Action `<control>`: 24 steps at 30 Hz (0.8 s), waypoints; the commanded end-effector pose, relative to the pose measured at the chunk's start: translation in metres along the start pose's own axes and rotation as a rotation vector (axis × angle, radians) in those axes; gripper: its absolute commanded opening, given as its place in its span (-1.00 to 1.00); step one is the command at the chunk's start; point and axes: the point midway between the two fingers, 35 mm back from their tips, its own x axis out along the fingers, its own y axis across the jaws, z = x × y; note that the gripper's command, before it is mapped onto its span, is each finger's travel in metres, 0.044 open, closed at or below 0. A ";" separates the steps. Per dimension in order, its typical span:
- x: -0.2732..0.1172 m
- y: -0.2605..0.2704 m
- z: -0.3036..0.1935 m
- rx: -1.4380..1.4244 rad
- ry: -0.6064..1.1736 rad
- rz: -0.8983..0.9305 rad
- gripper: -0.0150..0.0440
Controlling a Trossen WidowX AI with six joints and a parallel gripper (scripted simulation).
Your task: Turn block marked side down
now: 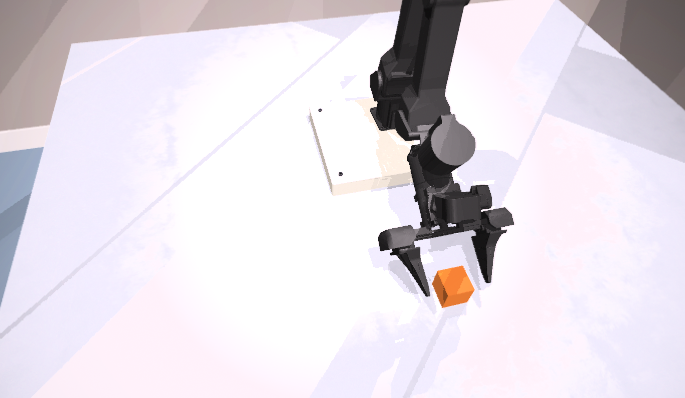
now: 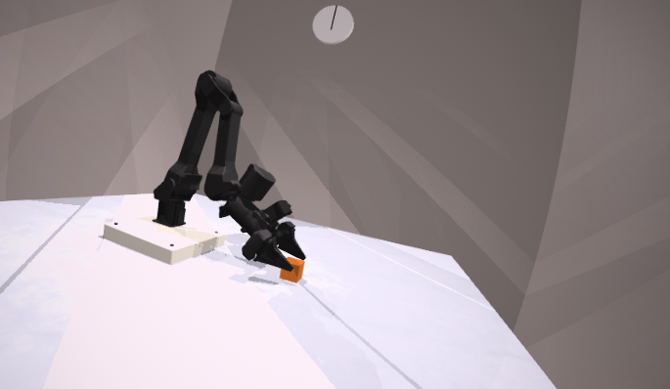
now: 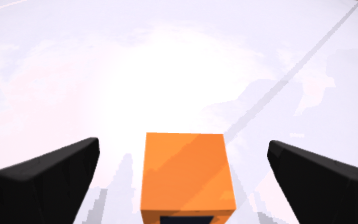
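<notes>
The orange block [image 1: 454, 282] [image 2: 291, 277] [image 3: 186, 170] rests flat on the table [image 1: 239, 275] [image 2: 185, 318] [image 3: 156, 75]. Its top is plain orange. Its marked side, with a dark square [image 3: 186, 220], faces sideways toward the arm's base; only the square's upper part shows, at the bottom edge of the wrist view. The mark is hidden in the top and exterior views. My gripper [image 1: 458, 288] [image 2: 297, 263] [image 3: 186, 147] is open, with one finger on each side of the block and a gap at both sides. It tilts down toward the block from the base side.
The arm stands on a pale base plate [image 1: 349, 150] [image 2: 141, 240] behind the block. A round disc [image 2: 333, 24] shows high up in the exterior view. The table's far edge lies beyond the block there.
</notes>
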 end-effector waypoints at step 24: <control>0.007 -0.001 0.016 0.007 0.199 0.003 1.00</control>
